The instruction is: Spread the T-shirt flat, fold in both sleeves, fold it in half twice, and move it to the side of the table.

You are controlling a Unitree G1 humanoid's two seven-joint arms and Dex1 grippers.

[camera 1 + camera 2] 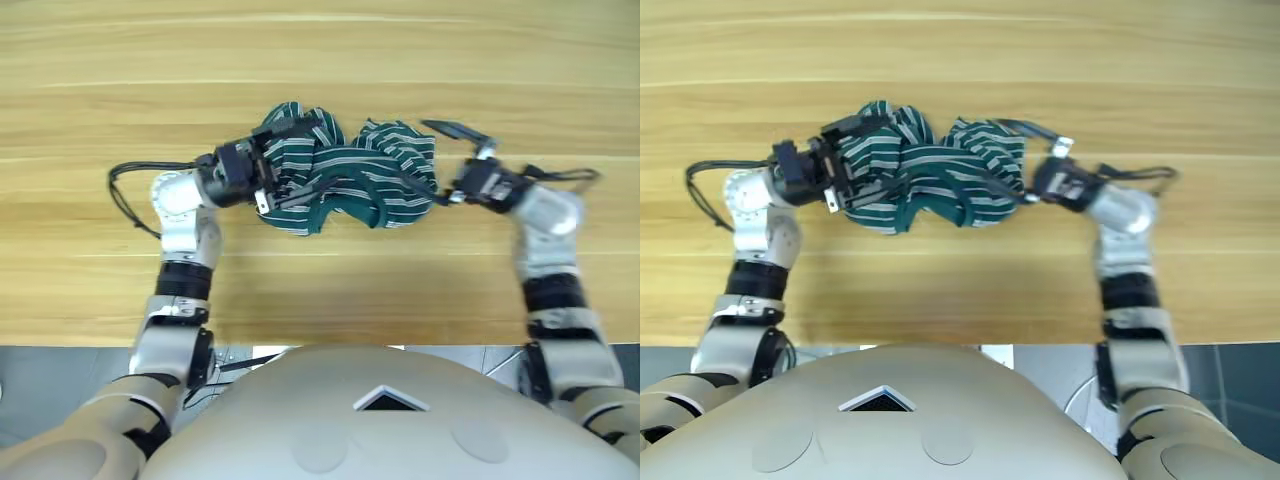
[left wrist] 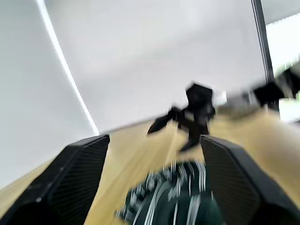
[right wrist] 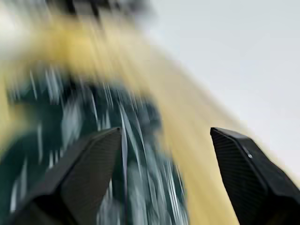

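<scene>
Left claw (image 1: 292, 163), right claw (image 1: 432, 160) (both splayed) flank crumpled striped T-shirt (image 1: 350, 178).

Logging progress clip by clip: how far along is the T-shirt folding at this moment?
Done: nothing yet. The T-shirt lies in a crumpled heap on the table, not spread. In hand: the left gripper and right gripper sit open at the heap's two ends. Left to do: spreading it flat, folding both sleeves, halving it twice, and moving it aside.
</scene>
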